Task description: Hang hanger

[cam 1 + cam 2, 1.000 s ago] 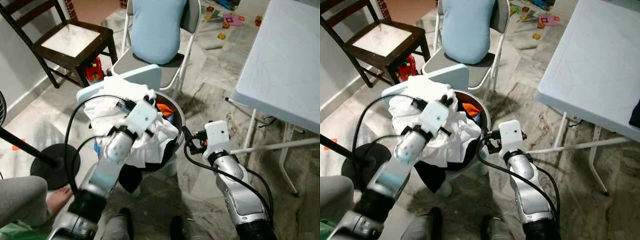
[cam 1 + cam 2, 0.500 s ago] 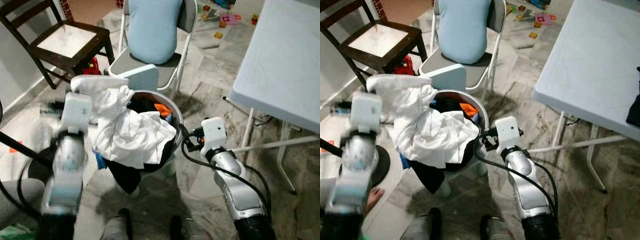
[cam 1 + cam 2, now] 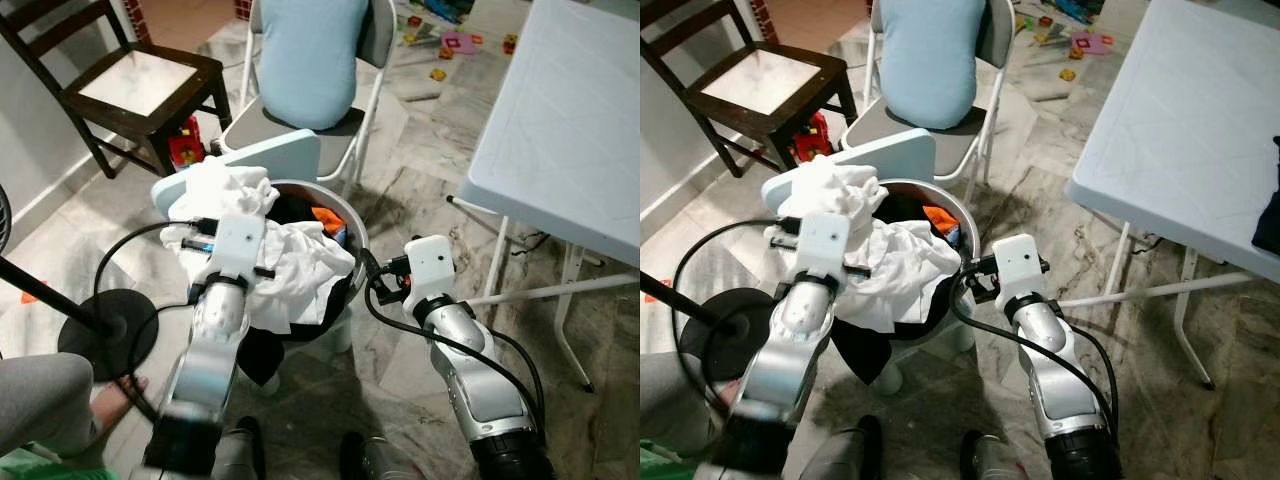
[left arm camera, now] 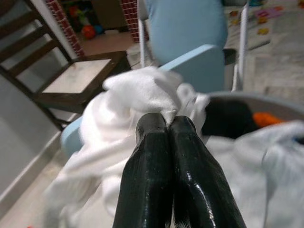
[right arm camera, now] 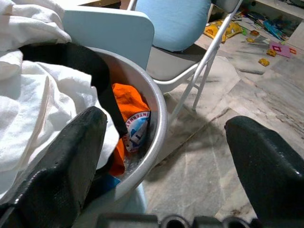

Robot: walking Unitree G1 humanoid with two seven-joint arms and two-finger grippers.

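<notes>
Swung back in from the far left since half a second ago: left gripper (image 4: 166, 124), fingers clamped together, tips pressed against a bunched white cloth (image 3: 300, 270); cannot tell whether any fold is pinched. Just past those tips, grey basket (image 3: 356, 238) heaped with laundry. Right gripper (image 5: 164, 128) spread wide beside the basket rim, orange garment (image 5: 130, 114) just ahead inside. Farther on, folding chair (image 3: 372, 40).

Head cameras look steeply down at the laundry basket (image 3: 352, 240); both wrist cameras face it close up.
</notes>
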